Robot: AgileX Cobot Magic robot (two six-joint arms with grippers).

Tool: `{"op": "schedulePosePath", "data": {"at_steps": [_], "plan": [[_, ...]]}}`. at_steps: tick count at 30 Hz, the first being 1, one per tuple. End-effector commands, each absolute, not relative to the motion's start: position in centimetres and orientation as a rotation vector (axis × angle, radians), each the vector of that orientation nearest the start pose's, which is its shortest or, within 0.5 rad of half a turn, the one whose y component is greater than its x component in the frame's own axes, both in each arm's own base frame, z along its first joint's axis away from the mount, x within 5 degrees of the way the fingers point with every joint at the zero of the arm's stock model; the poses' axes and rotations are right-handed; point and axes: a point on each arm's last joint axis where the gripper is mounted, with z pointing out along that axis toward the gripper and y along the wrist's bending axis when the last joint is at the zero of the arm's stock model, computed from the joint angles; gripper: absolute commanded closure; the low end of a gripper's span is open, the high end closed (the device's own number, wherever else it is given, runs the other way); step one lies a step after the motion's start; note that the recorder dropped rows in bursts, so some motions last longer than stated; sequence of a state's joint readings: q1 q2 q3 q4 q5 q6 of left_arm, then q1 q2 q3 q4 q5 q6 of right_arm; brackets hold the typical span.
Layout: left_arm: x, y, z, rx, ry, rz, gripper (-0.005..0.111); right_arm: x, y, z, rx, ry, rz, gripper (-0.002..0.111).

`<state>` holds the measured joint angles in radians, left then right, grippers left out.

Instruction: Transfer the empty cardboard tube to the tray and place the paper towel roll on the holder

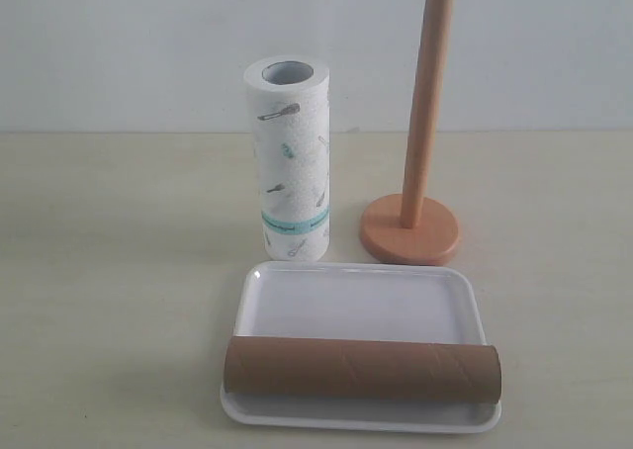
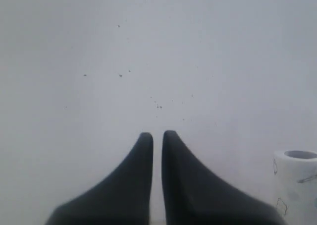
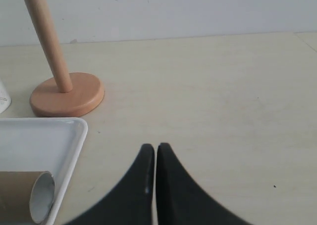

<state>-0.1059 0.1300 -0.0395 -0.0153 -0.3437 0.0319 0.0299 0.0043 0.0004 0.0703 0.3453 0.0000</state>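
The brown cardboard tube (image 1: 362,369) lies across the near part of the white tray (image 1: 356,306); its open end (image 3: 37,201) shows in the right wrist view over the tray's rim (image 3: 74,145). The printed paper towel roll (image 1: 289,162) stands upright on the table behind the tray, left of the wooden holder (image 1: 412,217). The holder's dowel is bare. A corner of the roll (image 2: 296,180) shows in the left wrist view. My left gripper (image 2: 157,135) is shut and empty, facing a pale wall. My right gripper (image 3: 156,147) is shut and empty above the table, right of the tray. Neither gripper shows in the exterior view.
The pale wooden table (image 1: 109,271) stretches left and right of the objects, and a white wall (image 1: 119,44) stands behind it. The holder's base (image 3: 67,95) sits just beyond the tray's far corner.
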Motion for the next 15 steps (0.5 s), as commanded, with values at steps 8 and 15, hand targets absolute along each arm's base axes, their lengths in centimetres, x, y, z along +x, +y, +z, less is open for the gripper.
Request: {"op": "schedulePosePath", "data": {"at_steps": [8,15], "plan": [[15.6,-1.6,24.4,0.102,1.591,-0.053,0.101,5.3,0.4,18.3,0.010,1.823,0.085,0.107],[19.0,-2.1,23.4,0.131,1.470,-0.054,0.101,5.3,0.4,18.3,0.010,1.823,0.085,0.107]]}}
